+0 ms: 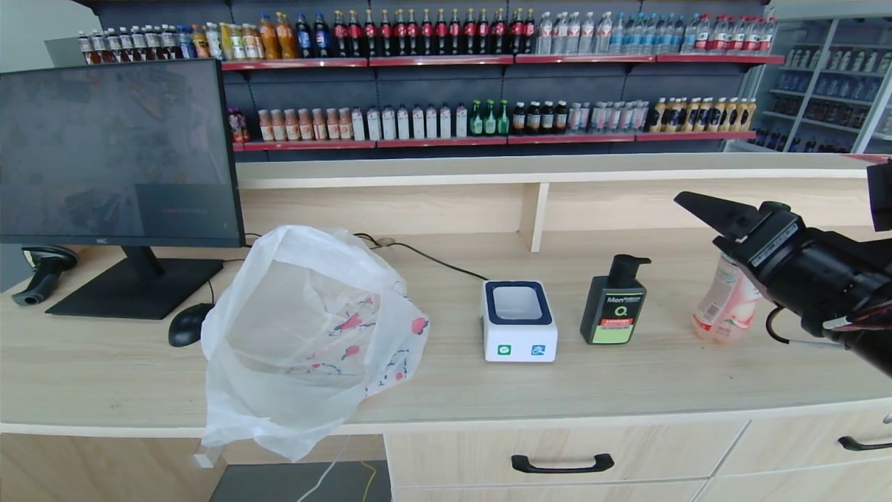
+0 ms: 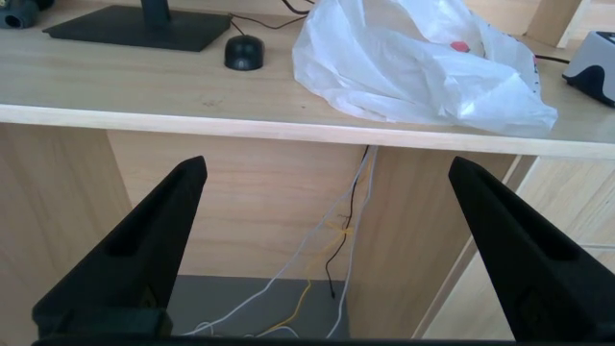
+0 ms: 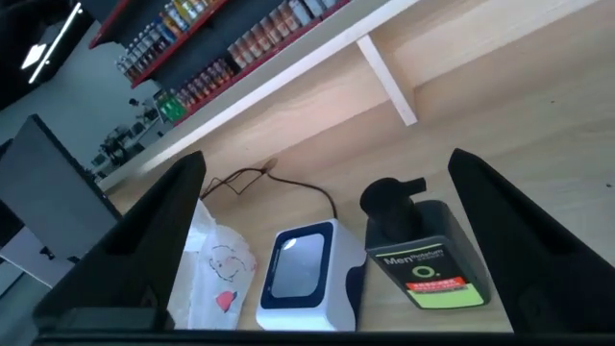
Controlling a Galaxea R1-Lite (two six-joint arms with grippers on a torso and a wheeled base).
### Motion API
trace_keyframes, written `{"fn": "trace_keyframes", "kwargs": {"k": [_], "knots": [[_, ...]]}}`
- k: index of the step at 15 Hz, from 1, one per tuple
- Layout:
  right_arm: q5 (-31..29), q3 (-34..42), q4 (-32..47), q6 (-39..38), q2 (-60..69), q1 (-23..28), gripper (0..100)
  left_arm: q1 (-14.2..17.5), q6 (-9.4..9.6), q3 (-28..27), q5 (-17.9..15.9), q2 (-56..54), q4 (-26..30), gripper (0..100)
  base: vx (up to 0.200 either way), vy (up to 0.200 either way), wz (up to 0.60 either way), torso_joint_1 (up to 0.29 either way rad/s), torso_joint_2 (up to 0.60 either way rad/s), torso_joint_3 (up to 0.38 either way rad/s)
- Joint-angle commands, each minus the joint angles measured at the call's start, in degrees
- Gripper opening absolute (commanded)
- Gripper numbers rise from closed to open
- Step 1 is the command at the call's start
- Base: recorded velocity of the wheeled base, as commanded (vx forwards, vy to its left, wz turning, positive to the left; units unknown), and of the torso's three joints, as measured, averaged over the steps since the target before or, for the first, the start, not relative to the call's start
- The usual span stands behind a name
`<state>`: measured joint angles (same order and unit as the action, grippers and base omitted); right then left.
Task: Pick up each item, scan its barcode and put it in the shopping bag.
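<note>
Head view: right jaws spread; raised over counter (image 1: 627,380).

A light wooden checkout counter (image 1: 627,380) spans the room, its raised back ledge (image 1: 529,167) well beyond the right gripper's fingers (image 1: 704,207) and drawers with black handles (image 1: 562,463) lower than them. Behind the ledge, dark wall shelving (image 1: 432,90) with red edges carries rows of bottles. Off to the right stands a pale display rack (image 1: 822,84). Ahead of the left gripper's fingers (image 2: 144,250), loose cables (image 2: 351,221) hang under the counter toward grey floor (image 2: 240,303).
</note>
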<state>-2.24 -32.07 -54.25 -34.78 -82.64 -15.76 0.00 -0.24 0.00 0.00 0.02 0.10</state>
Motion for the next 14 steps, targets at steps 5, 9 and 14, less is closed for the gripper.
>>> {"fn": "trace_keyframes", "kwargs": {"k": [5, 9, 14], "knots": [[-0.1, 0.1, 0.0, -3.9, -3.6, -2.8, 100, 0.0, -0.02, 0.0, 0.0, 0.0, 0.0, 100, 0.000, 0.000, 0.00, 0.000, 0.00, 0.000], [-0.3, 0.7, -0.5, -3.8, -4.9, -2.8, 100, 0.0, -0.02, 0.0, 0.0, 0.0, 0.0, 100, 0.000, 0.000, 0.00, 0.000, 0.00, 0.000], [-2.1, 1.0, -0.5, -5.0, -6.2, -4.5, 100, 0.0, -0.02, 0.0, 0.0, 0.0, 0.0, 100, 0.000, 0.000, 0.00, 0.000, 0.00, 0.000]]}}
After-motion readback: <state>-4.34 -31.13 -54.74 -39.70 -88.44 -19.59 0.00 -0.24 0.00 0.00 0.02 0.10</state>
